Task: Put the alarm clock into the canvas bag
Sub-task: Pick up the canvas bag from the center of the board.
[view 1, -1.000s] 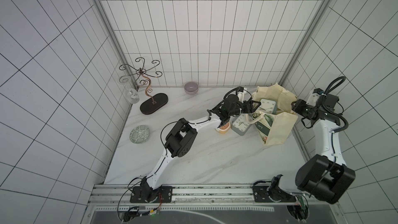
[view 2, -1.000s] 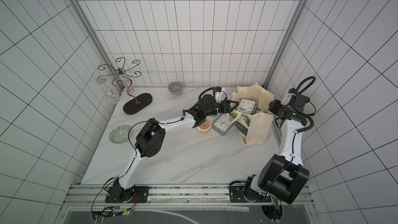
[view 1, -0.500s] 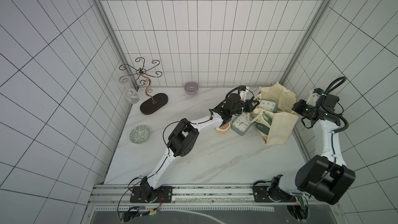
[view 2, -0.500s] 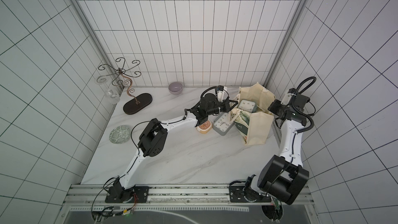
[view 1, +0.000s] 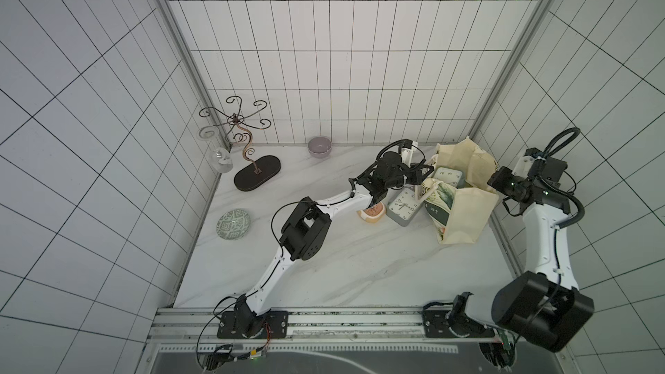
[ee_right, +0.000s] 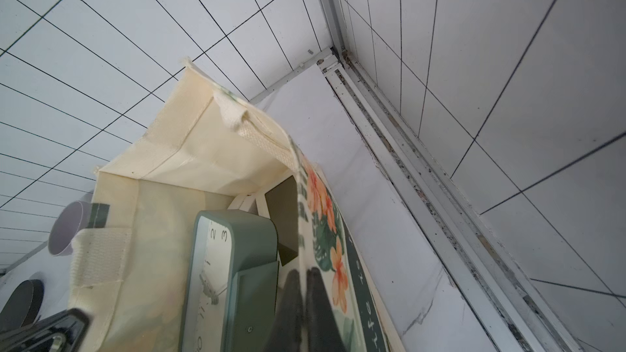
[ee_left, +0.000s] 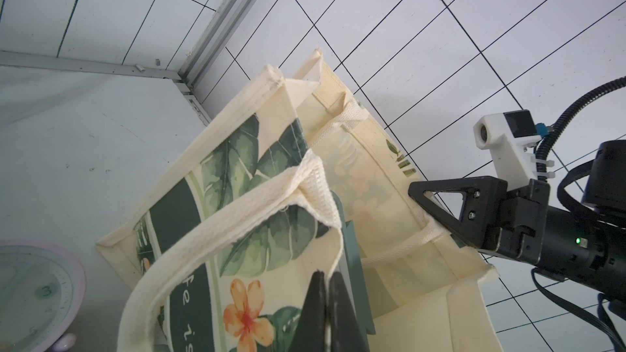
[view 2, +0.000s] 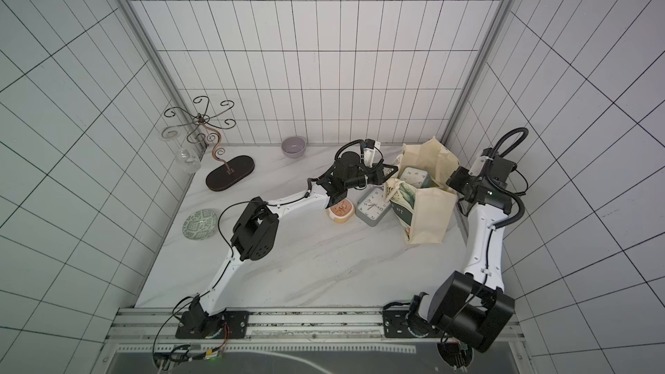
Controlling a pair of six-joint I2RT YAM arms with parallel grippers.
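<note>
Lower half of green clock (view 1: 447, 176) out of sight inside canvas bag (view 1: 467, 217)

so the white marble bench (view 1: 360, 264) has the canvas bag (view 1: 464, 217) in its far right corner, a grey alarm clock (view 1: 405, 206) just beside it, a little peach thing (view 1: 372, 214) next to that, plus a lilac bowl (view 1: 319, 146), wire stand (view 1: 257, 173), clear glass (view 1: 221, 160) and green patterned dish (view 1: 233, 224) over on the left

A robot test cell, no home: tiled panels (view 1: 342, 77) wall a marble-look table (view 1: 360, 268) on three sides. A rail (view 1: 360, 314) along the table's open edge carries the left arm (view 1: 273, 271) and right arm (view 1: 543, 239) (bare wiring (view 1: 248, 354) below the table's edge).
</note>
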